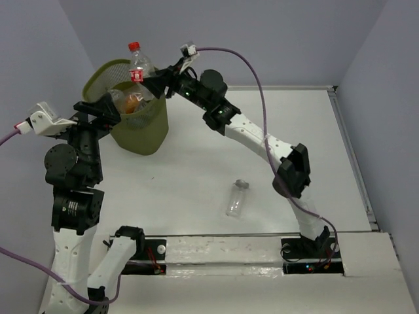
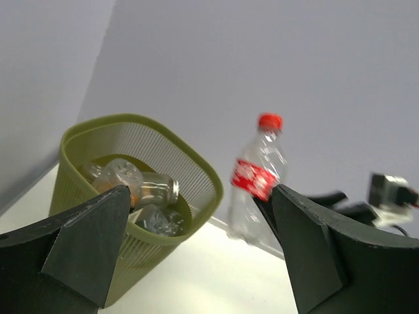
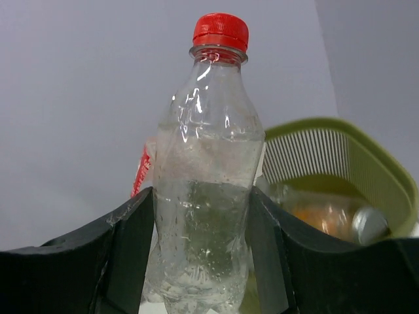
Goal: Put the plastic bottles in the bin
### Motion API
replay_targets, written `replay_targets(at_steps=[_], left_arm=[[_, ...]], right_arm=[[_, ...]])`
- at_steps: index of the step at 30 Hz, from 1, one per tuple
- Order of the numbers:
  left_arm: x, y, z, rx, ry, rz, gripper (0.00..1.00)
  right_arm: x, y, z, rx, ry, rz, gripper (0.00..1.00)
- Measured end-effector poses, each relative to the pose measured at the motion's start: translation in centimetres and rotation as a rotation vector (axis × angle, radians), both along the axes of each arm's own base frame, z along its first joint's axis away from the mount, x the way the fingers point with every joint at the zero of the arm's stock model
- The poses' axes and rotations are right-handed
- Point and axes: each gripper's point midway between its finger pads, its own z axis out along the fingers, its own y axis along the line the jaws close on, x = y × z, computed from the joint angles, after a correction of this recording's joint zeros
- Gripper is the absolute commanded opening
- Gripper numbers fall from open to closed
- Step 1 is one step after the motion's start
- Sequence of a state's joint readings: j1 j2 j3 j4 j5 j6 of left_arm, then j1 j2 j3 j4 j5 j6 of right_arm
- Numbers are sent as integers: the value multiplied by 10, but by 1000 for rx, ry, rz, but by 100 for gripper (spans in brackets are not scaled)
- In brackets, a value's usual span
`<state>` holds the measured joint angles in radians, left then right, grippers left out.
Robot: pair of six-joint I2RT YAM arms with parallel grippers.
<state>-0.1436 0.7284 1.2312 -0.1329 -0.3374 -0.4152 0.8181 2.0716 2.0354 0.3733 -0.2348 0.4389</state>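
While the right gripper (image 1: 148, 84) clamps the red-capped bottle (image 1: 139, 65) upright, the bin (image 1: 141, 134) opens at the bottle's 7 o'clock. Left wrist: the left gripper (image 2: 200, 196) stands apart, empty, facing the bin. Right wrist: the bin sits at the bottle's 3 o'clock.

On the table (image 1: 196, 150), several bottles (image 1: 131, 103) lie in the bin (image 1: 141, 134) at far left; another bottle (image 1: 237, 198) lies centrally, well apart.
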Motion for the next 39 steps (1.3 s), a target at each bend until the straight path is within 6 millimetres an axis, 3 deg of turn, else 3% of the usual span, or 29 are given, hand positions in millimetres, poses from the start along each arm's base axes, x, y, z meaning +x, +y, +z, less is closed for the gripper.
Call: replay_targets(at_steps=[2, 3, 5, 6, 7, 10, 11, 15, 19, 21, 24, 26, 27, 28, 30, 32, 34, 35, 36, 37, 39], left_arm=[[-3, -8, -2, -3, 2, -42, 99], [-3, -13, -4, -3, 9, -60, 99], [0, -23, -12, 5, 41, -105, 99], [1, -28, -17, 10, 61, -122, 99], [2, -30, -20, 13, 72, -130, 99], [2, -34, -28, 21, 105, -147, 99], [2, -36, -29, 23, 110, -155, 99], [5, -46, -28, 32, 119, -210, 99], [11, -62, -27, 47, 129, -286, 99], [14, -73, -30, 58, 142, -343, 99], [17, -94, -37, 74, 168, -455, 99], [18, -107, -42, 77, 184, -512, 99], [20, -116, -46, 79, 196, -543, 99], [20, -135, -51, 83, 211, -606, 99], [20, -167, -66, 96, 252, -700, 99], [17, -210, -87, 122, 311, -797, 99], [14, -255, -119, 164, 391, -878, 99], [12, -266, -127, 176, 410, -899, 99], [13, -289, -158, 211, 483, -925, 99], [13, -301, -178, 235, 531, -939, 99], [11, -322, -231, 296, 653, -954, 99]], right_arm=[[16, 21, 11, 45, -33, -6, 49], [27, 32, 15, 82, -54, -23, 62], [41, 44, 9, 122, -69, -47, 79], [49, 51, 2, 149, -79, -70, 92], [53, 56, -6, 157, -79, -79, 97], [70, 68, -57, 78, -51, -133, 100], [70, 69, -60, 75, -68, -143, 100], [70, 66, -58, 31, -95, -166, 100], [56, 52, -53, -19, -87, -169, 97], [42, 37, -33, -7, -97, -168, 96], [23, 9, -13, 13, -90, -159, 84], [10, -21, -2, 31, -78, -173, 77], [2, -40, -3, 35, -58, -193, 72], [-4, -66, -5, 27, -39, -226, 59], [-10, -115, -1, 50, -26, -312, 56], [-18, -171, -19, 49, 26, -415, 54], [-22, -216, -39, 50, 83, -506, 61], [-25, -242, -54, 50, 123, -556, 66], [-28, -269, -70, 45, 161, -610, 71], [-31, -286, -82, 42, 186, -647, 75], [-40, -325, -126, 0, 277, -745, 81]])
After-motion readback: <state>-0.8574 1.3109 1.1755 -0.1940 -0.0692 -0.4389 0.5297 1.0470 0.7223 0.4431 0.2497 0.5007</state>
